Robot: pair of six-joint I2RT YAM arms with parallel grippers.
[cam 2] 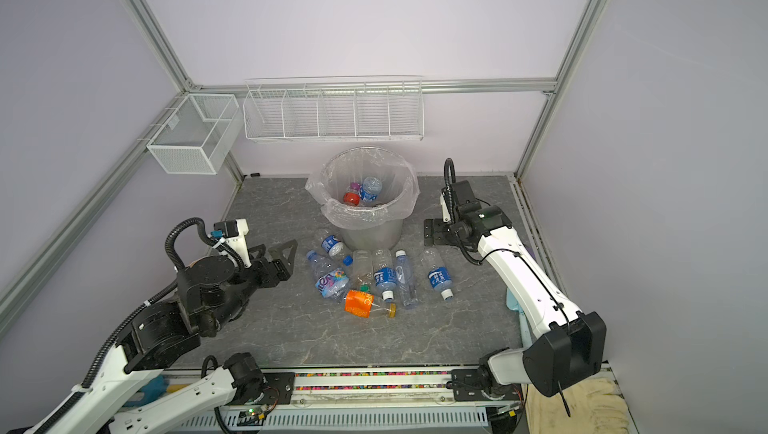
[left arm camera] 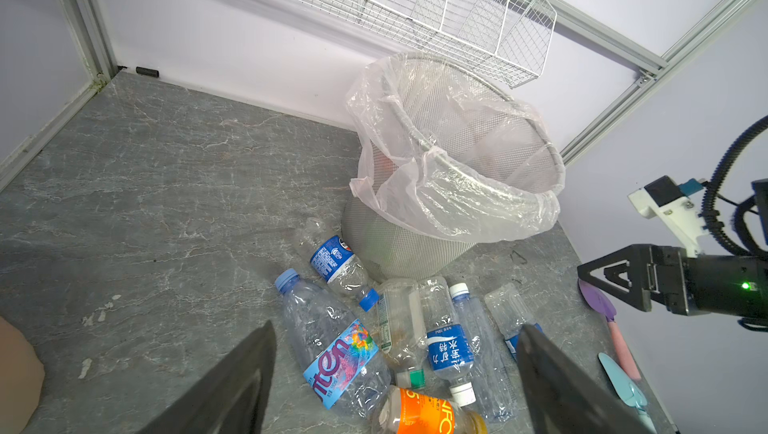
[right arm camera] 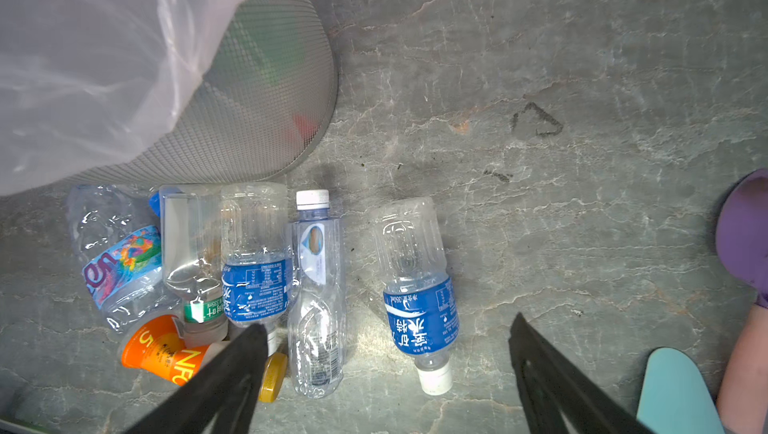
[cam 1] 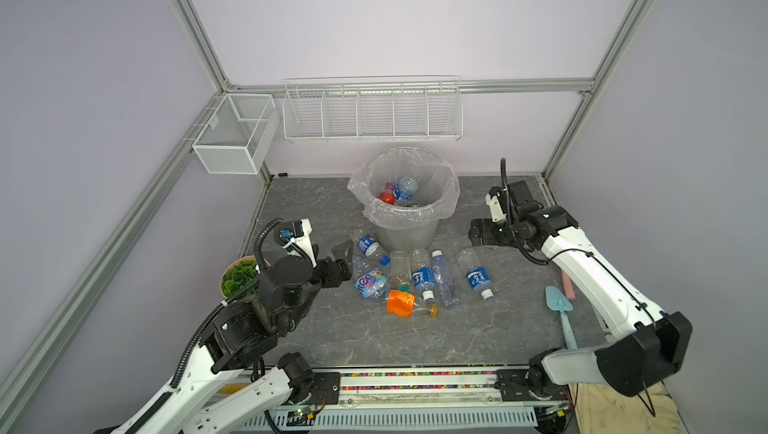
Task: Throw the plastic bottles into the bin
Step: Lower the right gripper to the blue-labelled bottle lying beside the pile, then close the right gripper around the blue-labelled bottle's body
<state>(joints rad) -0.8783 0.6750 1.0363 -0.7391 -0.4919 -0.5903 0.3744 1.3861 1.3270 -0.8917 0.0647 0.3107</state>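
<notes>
Plastic bottles (cam 1: 423, 276) cluster on the marbled tabletop (cam 1: 374, 336) beside the lined bin (cam 1: 405, 233); left gripper (left arm camera: 397, 328) and right gripper (right arm camera: 388, 323) gape, empty.

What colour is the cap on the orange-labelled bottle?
Yellow; the cap shows best in the right wrist view.

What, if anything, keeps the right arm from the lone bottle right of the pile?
Probably nothing, so yes: the bottle lies alone on bare table, and the open right gripper hangs close by with nothing between.
</notes>
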